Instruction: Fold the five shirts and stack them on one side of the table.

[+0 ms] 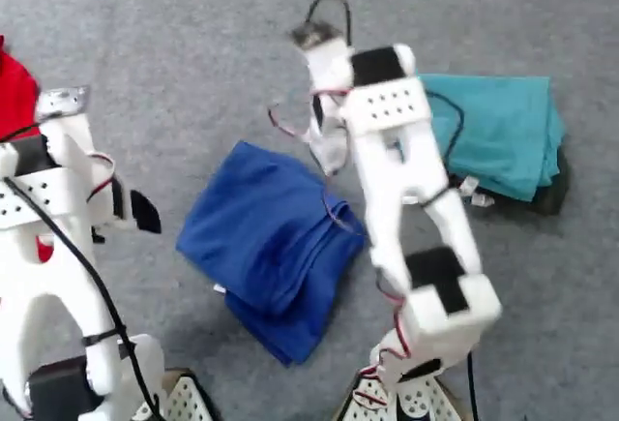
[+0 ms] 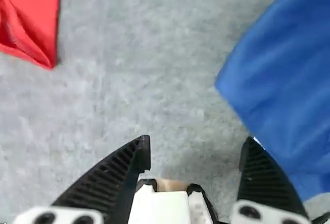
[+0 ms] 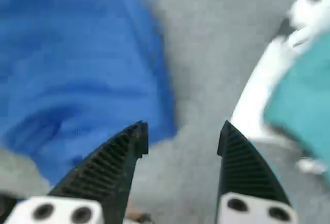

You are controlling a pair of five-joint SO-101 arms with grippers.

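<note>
High view: the blue shirt (image 1: pixel 271 247), seemingly folded, lies mid-table between my arms. My left claw (image 2: pixel 196 144) and right claw (image 3: pixel 183 128) gape wide, empty. A one-layer pinch would probably unfold it short of the teal shirt (image 1: pixel 493 131).

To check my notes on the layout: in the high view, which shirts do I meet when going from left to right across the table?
red shirt → blue shirt → teal shirt
</note>
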